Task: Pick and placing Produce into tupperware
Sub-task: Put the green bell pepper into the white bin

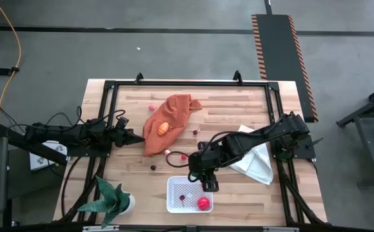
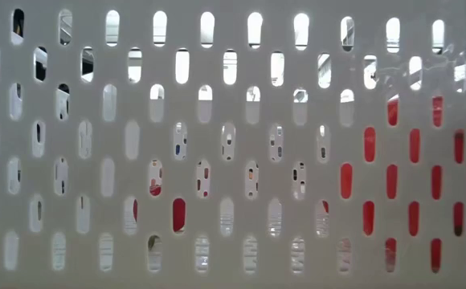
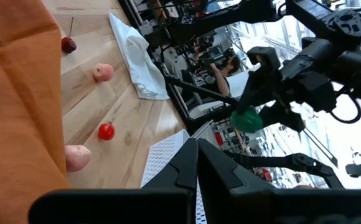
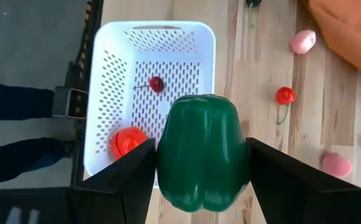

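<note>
Inside tupperware [image 4: 106, 81]: cherry [image 4: 157, 83], red piece [image 4: 128, 141].

Right gripper [image 4: 200, 162] fingers spread wide around a load; left gripper [image 3: 197, 163] fingers together.

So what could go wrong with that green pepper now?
The right gripper holds the green pepper above the table beside the white tupperware, not over it. Dropped here, it might hit the rim or roll off. It is also big, so it could land on the red piece already inside.
</note>
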### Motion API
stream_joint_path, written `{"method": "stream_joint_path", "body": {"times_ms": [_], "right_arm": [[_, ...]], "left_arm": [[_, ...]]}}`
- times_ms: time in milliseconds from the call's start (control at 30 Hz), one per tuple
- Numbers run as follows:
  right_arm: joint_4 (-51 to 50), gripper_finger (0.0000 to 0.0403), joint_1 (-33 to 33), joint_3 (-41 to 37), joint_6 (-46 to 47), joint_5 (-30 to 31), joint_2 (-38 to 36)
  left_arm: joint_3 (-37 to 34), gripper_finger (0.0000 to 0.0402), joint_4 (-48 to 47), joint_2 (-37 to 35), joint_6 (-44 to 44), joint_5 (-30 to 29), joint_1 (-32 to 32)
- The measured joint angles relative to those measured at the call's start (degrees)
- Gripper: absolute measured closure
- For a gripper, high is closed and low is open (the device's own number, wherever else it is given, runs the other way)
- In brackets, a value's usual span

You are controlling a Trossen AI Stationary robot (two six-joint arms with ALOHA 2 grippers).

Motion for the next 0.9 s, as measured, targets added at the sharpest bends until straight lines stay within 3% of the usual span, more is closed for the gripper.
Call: {"method": "stream_joint_path", "body": {"times_ms": [900], "right_arm": [[7.2, 0.0185, 2.2, 0.0, 2.9, -3.2, 12.4]], "left_arm": [[0.0, 0.0401, 0.0, 0.0, 0.0, 0.0, 0.0]]}}
